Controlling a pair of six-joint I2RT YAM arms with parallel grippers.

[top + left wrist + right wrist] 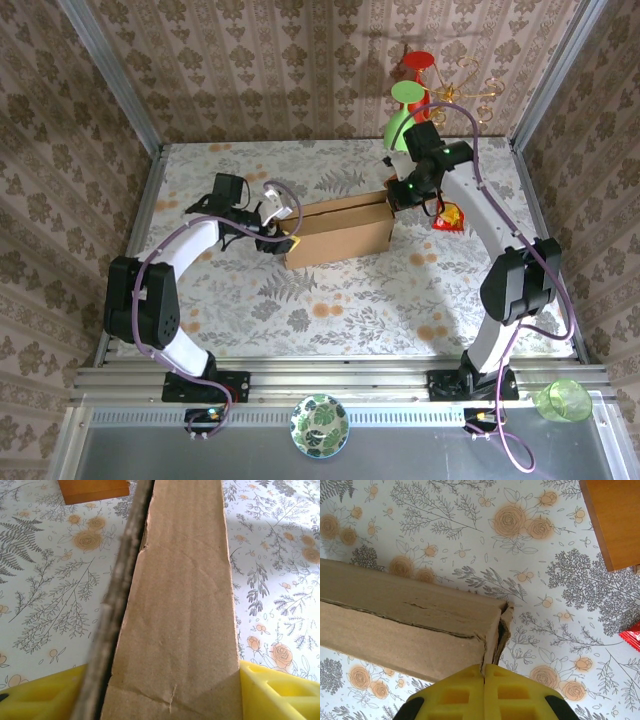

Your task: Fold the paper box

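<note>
- The box (340, 235) lies in the middle of the table (400, 295), long side across. Each arm is at one end of it.
- The left gripper (288, 240) is at the box's left end. In its wrist view the fingers (280, 690) stand wide apart, and a cardboard panel fills the gap from one to the other. I read it as still open across that end, ready to clamp so the box does not slide while the far end is worked.
- The right gripper (394, 198) is at the right end, its fingers (455, 697) pressed together. Their tips meet the lower edge of the end flap at the box's corner. I cannot tell whether a sliver of card is nipped between them or merely pushed.
- That corner is not closed. The flap stands a little off the side wall, with a dark slit beside it and a ragged crease along the top edge. Closed tips suit poking a flap inward better than open ones would.
- My judgement: the walls are up and the fold is far along, but the right end flap is not yet seated.
- A board (615, 520) lies near the right end, and a red packet (450, 216) sits just beside the right gripper. A wide sweep could knock either.
- Risk: too hard a push could buckle the card or skew the box against the left gripper.
</note>
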